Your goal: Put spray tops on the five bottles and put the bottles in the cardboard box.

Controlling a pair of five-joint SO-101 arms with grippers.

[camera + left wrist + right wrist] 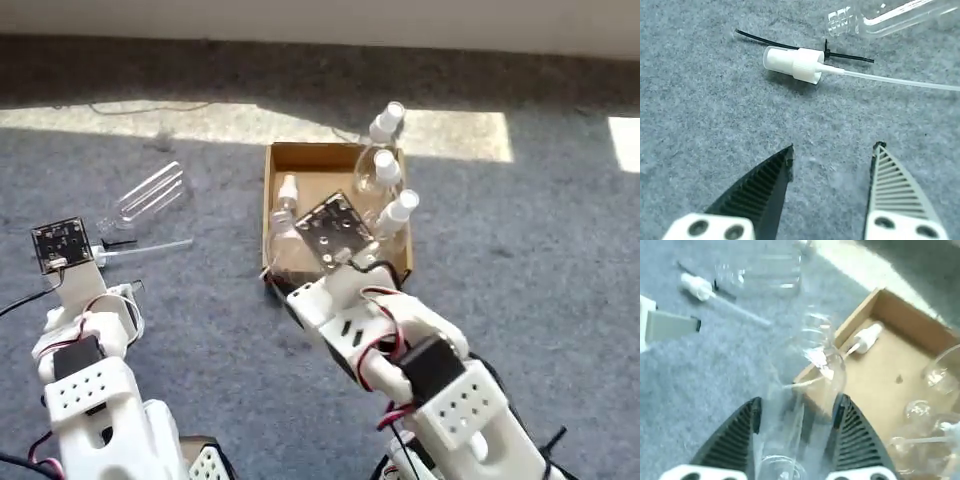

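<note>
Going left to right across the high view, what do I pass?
Left arm's wrist board → capless bottle → cardboard box's left wall → bottle held by the right end effector → three capped bottles along the box's right side.

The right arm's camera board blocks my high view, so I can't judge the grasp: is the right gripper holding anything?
Observer: Yes. The right gripper is shut on a clear bottle, whose neck is bare, with no spray top fitted.
Operator: And the left gripper?
Observer: The left gripper is open and empty, its fingertips short of the loose spray top lying on the carpet.
</note>
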